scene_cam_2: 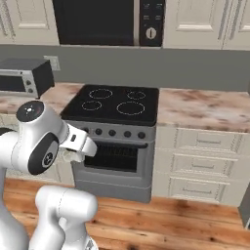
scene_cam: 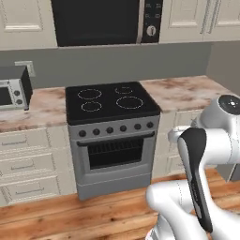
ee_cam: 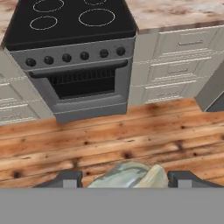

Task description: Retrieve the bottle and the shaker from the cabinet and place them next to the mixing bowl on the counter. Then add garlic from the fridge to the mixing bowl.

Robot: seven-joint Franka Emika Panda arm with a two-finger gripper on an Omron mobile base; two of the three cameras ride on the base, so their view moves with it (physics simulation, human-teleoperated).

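Garlic (ee_cam: 131, 176): pale, streaky lump, garlic by my guess, low between the fingertips, over the floor.
Hand (ee_cam: 127, 180): half closed around the garlic, a finger at each side.
Floor (ee_cam: 109, 131): bare wood planks under the load.
Stove (ee_cam: 74, 48): straight ahead, burners bare.
Counter (ee_cam: 175, 11): marbled top beside the stove.
Risk: the round load looks barely pinched; a hard swing could roll it out onto the wood.
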